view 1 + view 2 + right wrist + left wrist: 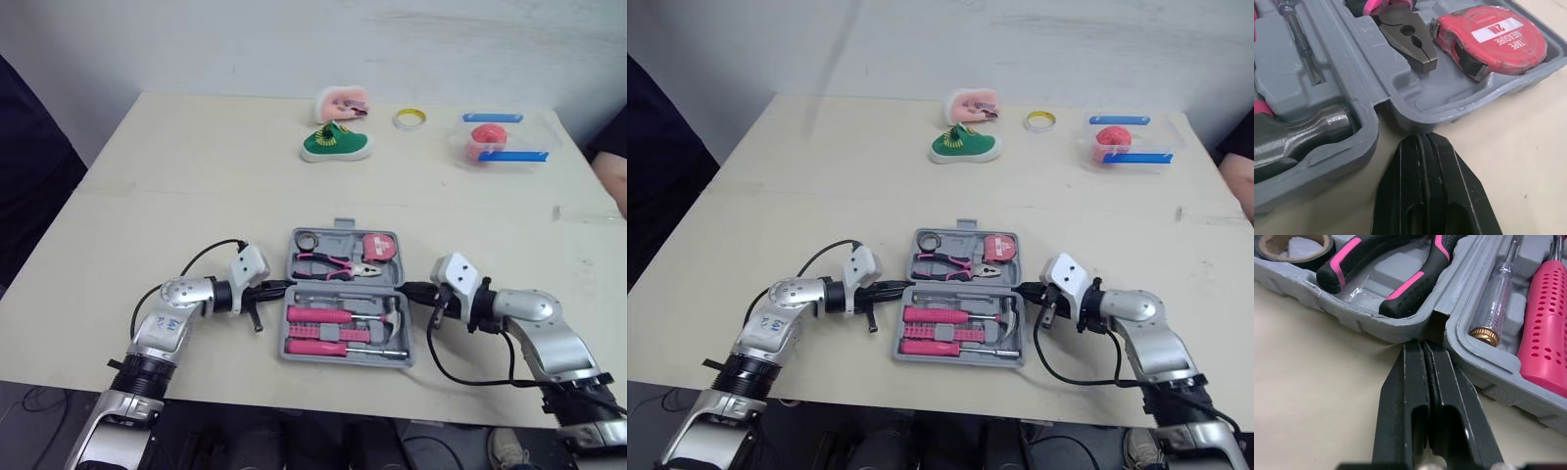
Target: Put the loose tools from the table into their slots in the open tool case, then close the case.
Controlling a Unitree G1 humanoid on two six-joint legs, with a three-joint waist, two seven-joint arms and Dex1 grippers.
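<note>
Both clenched empty, my left pincer [1421,346] and right pincer [1422,139] are flanking the tool case [345,338] hinge [345,285]. The lid [338,235] is stiff and probably light; I'm eyeing its far rim.

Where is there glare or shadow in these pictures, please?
Left wrist view: bright glare runs along the clear screwdriver. Right wrist view: the hammer head shows shiny reflections. Left eye view: the light is even, with only a faint shadow under the shoe.
</note>
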